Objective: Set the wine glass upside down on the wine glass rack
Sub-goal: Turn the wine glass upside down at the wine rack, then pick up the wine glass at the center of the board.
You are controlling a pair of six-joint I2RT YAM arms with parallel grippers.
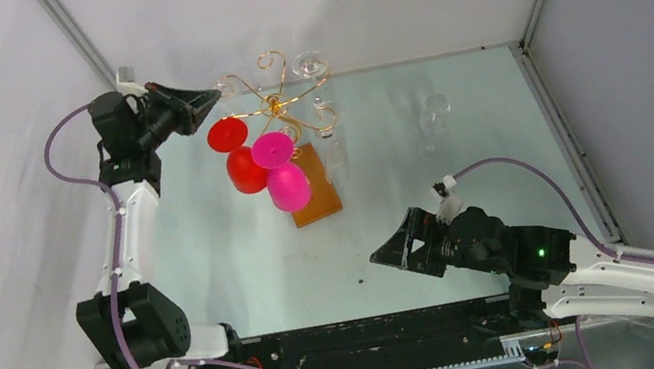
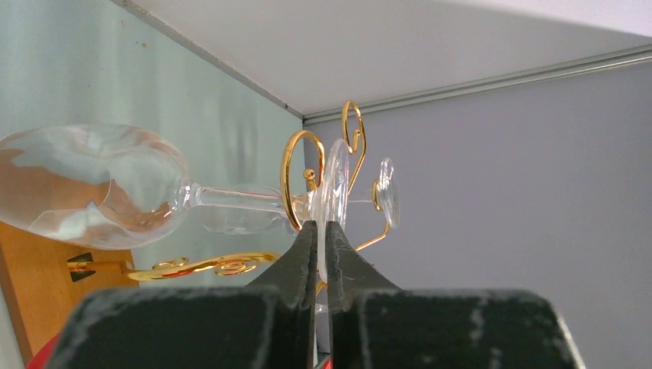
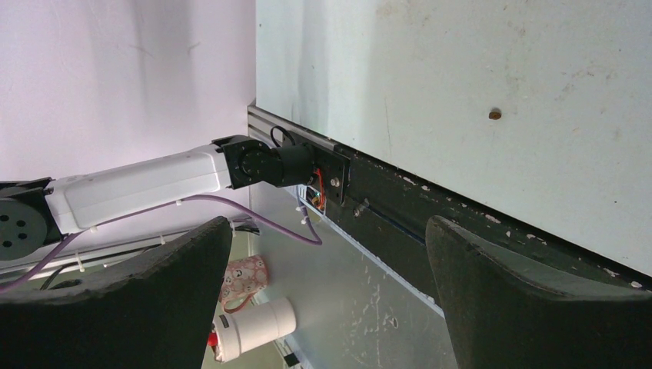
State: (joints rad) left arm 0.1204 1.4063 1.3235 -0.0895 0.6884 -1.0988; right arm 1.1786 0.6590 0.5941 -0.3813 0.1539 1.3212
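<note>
The gold wire wine glass rack [image 1: 281, 103] stands on its brown wooden base [image 1: 318, 201] at the back of the table. My left gripper [image 1: 214, 96] reaches its left side. In the left wrist view, a clear wine glass [image 2: 92, 188] lies with its stem through a gold scroll arm [image 2: 291, 165]. Its round foot [image 2: 335, 181] is pinched edge-on between the jaws of the left gripper [image 2: 321, 224], which is shut on it. My right gripper [image 1: 394, 252] hovers low near the front of the table, open and empty, also in the right wrist view [image 3: 330, 231].
A red glass [image 1: 239, 159] and a pink glass [image 1: 282, 170] hang on the rack, with clear ones at its back [image 1: 310, 64] and right [image 1: 329, 125]. Another clear glass [image 1: 434, 121] stands on the table at the right. A mug [image 3: 244, 278] and a white cup [image 3: 254, 329] lie below the table edge.
</note>
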